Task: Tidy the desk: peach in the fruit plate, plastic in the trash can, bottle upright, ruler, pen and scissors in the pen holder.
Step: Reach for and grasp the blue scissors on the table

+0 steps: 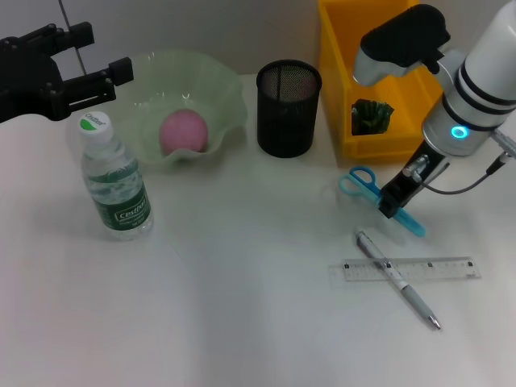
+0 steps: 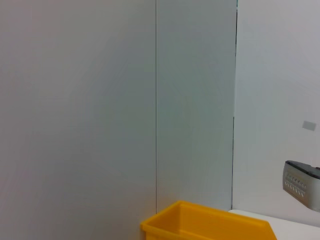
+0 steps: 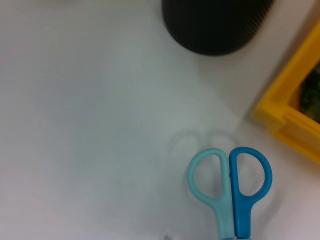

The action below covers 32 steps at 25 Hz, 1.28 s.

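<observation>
My right gripper (image 1: 393, 203) is shut on the scissors (image 1: 361, 181) at their middle, right of the pen holder (image 1: 288, 107). The light-blue handles (image 3: 230, 175) hang just over the desk (image 1: 242, 306), their faint shadow offset on the surface. Nearer the front, the pen (image 1: 401, 282) lies across the ruler (image 1: 435, 268). In the fruit plate (image 1: 226, 89) sits the peach (image 1: 184, 131). The bottle (image 1: 114, 181) stands upright in front of it. Green plastic (image 1: 371, 115) lies in the trash can (image 1: 339, 81). My left gripper (image 1: 109, 82) hovers open at the back left, holding nothing.
The pen holder's black mesh wall (image 3: 215, 25) and a corner of the trash can (image 3: 290, 120) stand just beyond the scissors. The left wrist view shows a wall and the trash can's rim (image 2: 210, 222).
</observation>
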Motion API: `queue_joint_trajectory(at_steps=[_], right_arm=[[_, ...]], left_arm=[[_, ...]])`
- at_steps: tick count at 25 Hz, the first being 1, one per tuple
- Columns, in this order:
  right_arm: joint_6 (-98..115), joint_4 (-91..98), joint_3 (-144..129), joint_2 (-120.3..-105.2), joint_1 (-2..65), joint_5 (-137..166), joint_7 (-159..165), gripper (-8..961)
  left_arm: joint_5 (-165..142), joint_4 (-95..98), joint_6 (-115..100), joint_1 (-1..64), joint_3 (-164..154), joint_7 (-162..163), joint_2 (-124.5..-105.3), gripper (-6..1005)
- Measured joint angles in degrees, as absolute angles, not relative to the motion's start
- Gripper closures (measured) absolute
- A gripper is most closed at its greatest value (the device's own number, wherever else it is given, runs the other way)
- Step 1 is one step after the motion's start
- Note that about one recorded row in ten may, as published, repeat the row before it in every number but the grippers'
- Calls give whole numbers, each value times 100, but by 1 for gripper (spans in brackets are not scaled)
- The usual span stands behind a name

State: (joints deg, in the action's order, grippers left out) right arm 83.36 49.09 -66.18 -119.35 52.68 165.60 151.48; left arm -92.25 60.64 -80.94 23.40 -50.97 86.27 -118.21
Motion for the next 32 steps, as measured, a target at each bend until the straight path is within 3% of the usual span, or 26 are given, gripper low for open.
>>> queue_joint_trajectory(at_steps=[32], right_arm=[[8257,5160,-7206,-11928,5248,16126,15355,749]], left_arm=[[-9210,6064,-8101,2321,-5018,8613,-11812,194]])
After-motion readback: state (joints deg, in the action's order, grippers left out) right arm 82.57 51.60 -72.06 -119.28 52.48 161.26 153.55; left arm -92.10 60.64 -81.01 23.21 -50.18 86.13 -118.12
